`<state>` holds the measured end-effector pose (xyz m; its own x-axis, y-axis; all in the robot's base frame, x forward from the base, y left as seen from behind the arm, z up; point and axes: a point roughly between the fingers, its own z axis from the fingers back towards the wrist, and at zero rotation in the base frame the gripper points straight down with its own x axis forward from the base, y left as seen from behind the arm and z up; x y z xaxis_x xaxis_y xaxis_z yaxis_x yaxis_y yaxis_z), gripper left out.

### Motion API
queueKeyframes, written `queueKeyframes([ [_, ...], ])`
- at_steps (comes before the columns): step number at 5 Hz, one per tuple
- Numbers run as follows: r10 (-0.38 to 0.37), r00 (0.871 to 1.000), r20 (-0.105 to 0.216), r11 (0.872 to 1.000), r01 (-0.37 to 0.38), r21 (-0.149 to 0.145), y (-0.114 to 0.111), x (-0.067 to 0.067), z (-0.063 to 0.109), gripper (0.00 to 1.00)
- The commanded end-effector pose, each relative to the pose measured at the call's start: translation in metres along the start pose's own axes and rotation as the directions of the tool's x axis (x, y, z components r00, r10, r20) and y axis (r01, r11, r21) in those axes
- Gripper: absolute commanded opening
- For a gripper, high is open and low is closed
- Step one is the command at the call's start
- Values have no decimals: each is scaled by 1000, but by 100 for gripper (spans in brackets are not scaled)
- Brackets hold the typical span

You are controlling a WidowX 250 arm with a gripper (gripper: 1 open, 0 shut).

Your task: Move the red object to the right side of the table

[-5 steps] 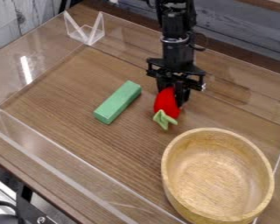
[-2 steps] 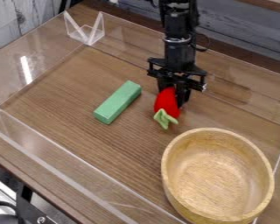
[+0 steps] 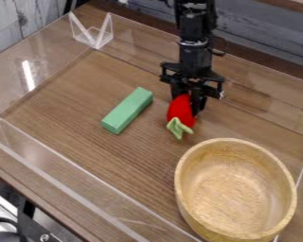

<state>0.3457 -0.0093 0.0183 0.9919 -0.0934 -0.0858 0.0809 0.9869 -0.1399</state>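
The claw points straight down, pinching the upper end of the strawberry, which sits mid-counter between the green block and the wooden bowl. The grasp looks made; the carry rightward remains. Its long axis runs toward the camera, leafy end nearest.

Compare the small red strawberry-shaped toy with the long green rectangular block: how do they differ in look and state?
The red strawberry-shaped toy is rounded with a pale green leafy end; the long green rectangular block is flat-sided and one plain colour. The toy is shorter than the block. The black gripper is shut on the toy, its fingers at the toy's sides, while the block lies free, apart from them. Both rest on the brown wood-grain table.
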Motion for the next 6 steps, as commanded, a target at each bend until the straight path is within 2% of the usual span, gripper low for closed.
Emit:
queueKeyframes([
  [1, -21, 1000, 14, 1000, 21, 11, -6, 4, 6, 0],
  [6, -32, 998, 51, 997, 35, -64, -25, 7, 36, 0],
])
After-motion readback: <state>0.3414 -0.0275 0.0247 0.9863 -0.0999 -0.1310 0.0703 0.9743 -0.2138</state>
